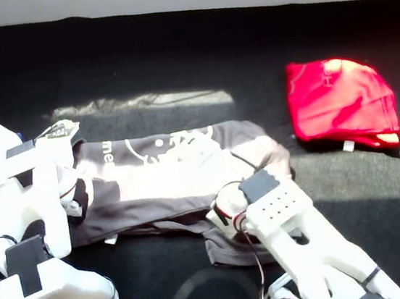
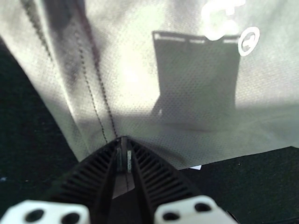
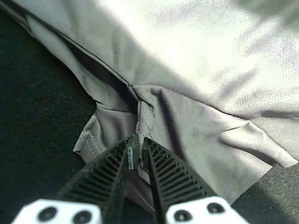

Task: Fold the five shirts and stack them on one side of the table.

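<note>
Pinching the shirt [image 1: 180, 166] at opposite ends, left gripper [image 2: 122, 142] and right gripper [image 3: 138, 140] both clamped on cloth; it lies crosswise between them.

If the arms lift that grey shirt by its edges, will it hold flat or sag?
Probably floppy: the grey shirt bunches into folds where the right gripper pinches it. Likely light, as the fabric looks thin, so it should sag between pinches. It might slip, since the left gripper holds just the hem.
</note>
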You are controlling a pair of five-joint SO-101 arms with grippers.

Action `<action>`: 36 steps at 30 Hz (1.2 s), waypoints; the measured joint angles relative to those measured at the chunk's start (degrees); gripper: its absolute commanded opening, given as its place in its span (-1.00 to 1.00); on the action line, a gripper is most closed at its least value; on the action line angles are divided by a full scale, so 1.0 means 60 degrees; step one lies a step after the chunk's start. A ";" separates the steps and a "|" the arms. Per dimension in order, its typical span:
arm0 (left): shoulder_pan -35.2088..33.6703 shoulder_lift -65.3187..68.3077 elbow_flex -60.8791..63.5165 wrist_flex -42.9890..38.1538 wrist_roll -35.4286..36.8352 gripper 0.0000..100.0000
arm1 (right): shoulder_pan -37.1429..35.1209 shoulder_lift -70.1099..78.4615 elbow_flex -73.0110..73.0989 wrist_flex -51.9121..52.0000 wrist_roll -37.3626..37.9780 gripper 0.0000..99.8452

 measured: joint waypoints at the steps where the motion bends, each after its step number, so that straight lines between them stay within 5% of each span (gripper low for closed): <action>1: 0.0000 0.0000 0.0000 0.0000 0.0000 -0.98 | 0.0000 -0.0059 -0.0044 0.0073 0.0000 -0.99; 14: -0.0088 0.0000 0.0000 0.0000 0.0000 -0.98 | -0.1172 -0.0205 0.0088 0.1084 0.0352 -0.99; 23: -0.0088 0.0000 0.0000 0.0000 0.0000 -0.98 | -0.1289 -0.0205 0.1275 -0.0337 0.0381 -0.98; 29: -0.0088 0.0000 0.0000 0.0000 0.0000 -0.98 | -0.1304 -0.0205 0.1949 -0.1143 0.0381 -0.65; 36: -0.0088 0.0000 0.0000 0.0000 0.0000 -0.98 | -0.1729 -0.0234 0.2198 -0.1128 0.0381 -0.63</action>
